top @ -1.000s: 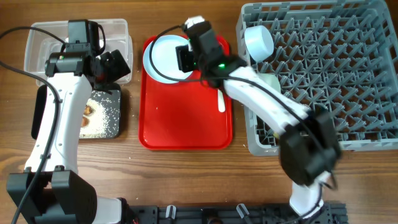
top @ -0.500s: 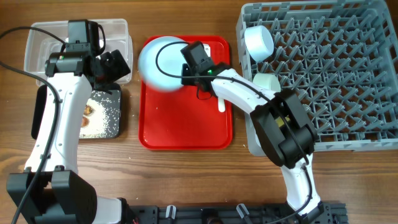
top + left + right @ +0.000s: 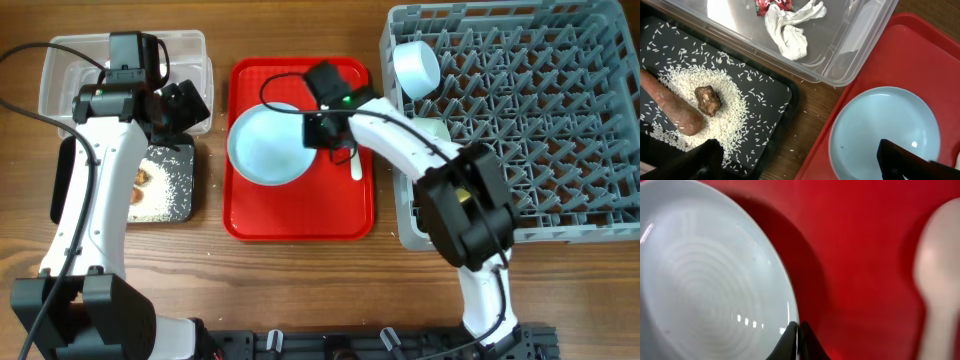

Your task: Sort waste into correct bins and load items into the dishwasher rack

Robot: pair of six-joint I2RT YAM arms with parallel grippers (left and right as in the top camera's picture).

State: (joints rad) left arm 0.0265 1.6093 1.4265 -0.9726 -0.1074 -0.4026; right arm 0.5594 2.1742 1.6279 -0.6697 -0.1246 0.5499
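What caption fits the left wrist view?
Open left gripper overlooking black tray holding rice, carrot-like piece, brown lump; tissue and wrapper in clear tub; pale blue plate over red tray.

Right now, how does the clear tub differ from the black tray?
The clear tub is see-through with taller walls; the black tray is opaque and shallow. The clear tub holds a white tissue and red wrapper; the black tray holds rice, a carrot-like piece and a brown lump. Both are rectangular and sit side by side.
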